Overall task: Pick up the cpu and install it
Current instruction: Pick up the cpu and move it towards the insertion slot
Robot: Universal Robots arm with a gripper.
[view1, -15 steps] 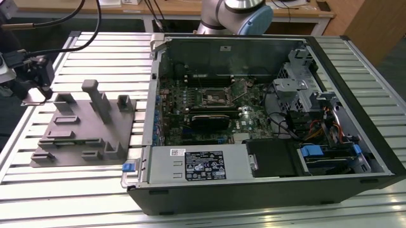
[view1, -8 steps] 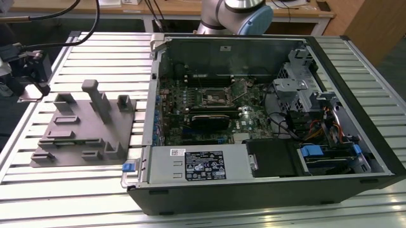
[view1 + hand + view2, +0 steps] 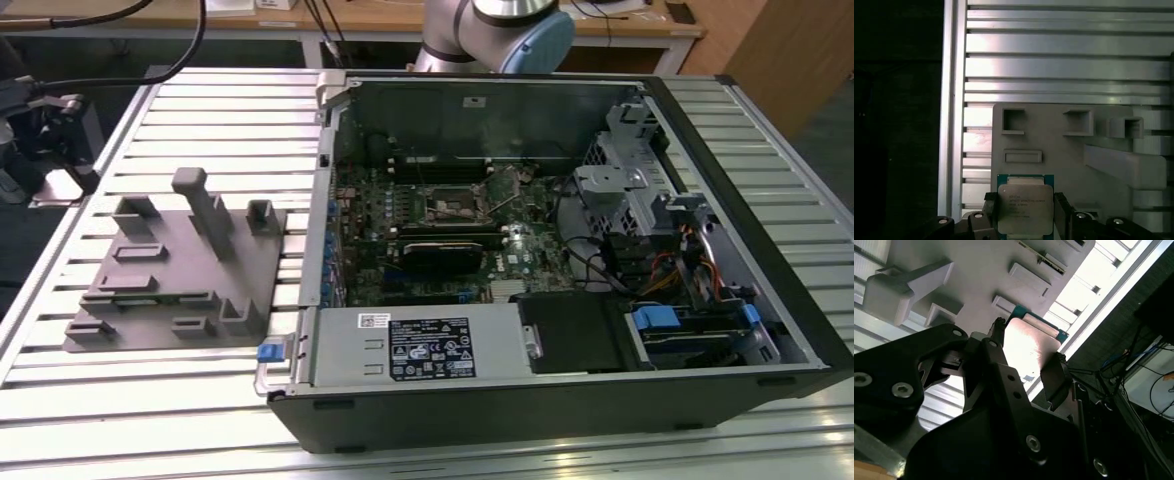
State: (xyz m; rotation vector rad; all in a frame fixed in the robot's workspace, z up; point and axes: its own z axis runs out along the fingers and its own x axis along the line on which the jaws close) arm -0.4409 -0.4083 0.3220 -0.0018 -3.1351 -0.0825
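Tool [image 3: 1025, 214] grips one cpu [image 3: 1025, 201] by two edges, one grey fixture [image 3: 1064, 150] beyond.

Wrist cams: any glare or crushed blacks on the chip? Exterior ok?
Second wrist view: glare washes out the silver-topped square cpu and slatted metal table; black gripper is near-silhouette. First wrist view: cpu evenly lit. Exterior view: soft, even light.

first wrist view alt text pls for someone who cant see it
The gripper holds a square, silver-topped cpu between its dark fingers, above a grey fixture with raised tabs that lies on a slatted metal table.
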